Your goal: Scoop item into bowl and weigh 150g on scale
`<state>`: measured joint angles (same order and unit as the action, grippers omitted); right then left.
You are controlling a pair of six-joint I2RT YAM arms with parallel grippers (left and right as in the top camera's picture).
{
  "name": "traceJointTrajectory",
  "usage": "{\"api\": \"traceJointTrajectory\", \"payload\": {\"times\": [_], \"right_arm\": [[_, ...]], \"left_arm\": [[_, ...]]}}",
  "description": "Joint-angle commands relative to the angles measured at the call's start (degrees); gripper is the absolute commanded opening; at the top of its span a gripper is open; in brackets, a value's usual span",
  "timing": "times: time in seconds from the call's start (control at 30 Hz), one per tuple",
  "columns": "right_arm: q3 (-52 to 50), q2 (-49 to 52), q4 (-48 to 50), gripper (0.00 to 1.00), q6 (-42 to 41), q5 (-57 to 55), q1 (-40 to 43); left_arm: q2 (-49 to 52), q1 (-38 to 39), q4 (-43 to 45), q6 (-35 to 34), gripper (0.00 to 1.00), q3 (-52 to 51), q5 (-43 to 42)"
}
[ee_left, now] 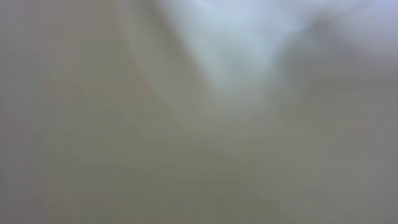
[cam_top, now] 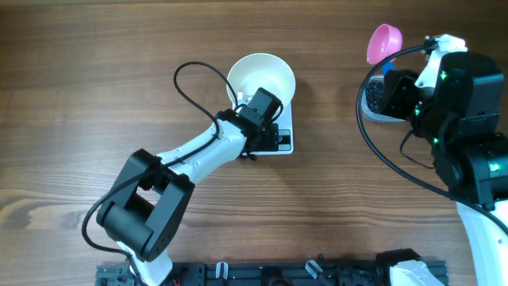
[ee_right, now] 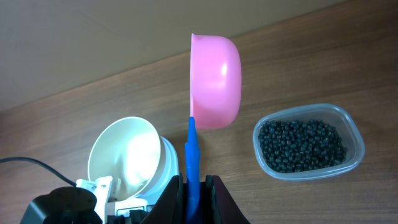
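Two arms worked over one broad wooden table [cam_top: 79, 79] of dark, grained boards; a plain grey surface showed beyond its edge. The left arm [cam_top: 198, 151] reached forward to the white bowl [cam_top: 266, 73], which stood on the small white scale [cam_top: 287, 121] near the table's middle, with no beads visible inside. The left gripper [cam_top: 260, 107] sat at the bowl's near rim with its jaws spread wide. Its own camera gave only a pale blur, so contact with the rim could not be judged. The right arm [cam_top: 476, 103] hung over the clear plastic tub [ee_right: 356, 134], well apart from the bowl on the right side. The right gripper [ee_right: 193, 186] was clenched on the blue handle [ee_right: 191, 146] of the pink scoop [ee_right: 217, 74]. The scoop's long axis ran straight out from the fingers, with the cup at the far end and turned on its side. The black beads [ee_right: 301, 146] lay heaped in the tub, just to the right of the scoop, and none was seen in the cup. The right arm was plainly the nearer one, so the next move probably called for a dip rightward into the tub.
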<state>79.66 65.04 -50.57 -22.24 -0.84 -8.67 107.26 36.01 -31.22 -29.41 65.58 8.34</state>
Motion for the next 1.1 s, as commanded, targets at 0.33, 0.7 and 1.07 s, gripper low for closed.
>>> {"api": "traceJointTrajectory", "payload": {"times": [0.33,0.7,1.07], "right_arm": [[0.7,0.57,0.26,0.04,-0.24,0.92,0.17],[0.7,0.66,0.17,0.04,-0.26,0.92,0.17],[0.7,0.66,0.15,0.04,-0.24,0.94,0.17]], "left_arm": [[2.43,0.2,-2.21,-0.85,1.0,-0.79,3.54],[2.43,0.09,-2.16,-0.9,1.0,-0.79,3.72],[2.69,-0.92,-2.21,-1.05,1.0,-0.85,4.42]]}}
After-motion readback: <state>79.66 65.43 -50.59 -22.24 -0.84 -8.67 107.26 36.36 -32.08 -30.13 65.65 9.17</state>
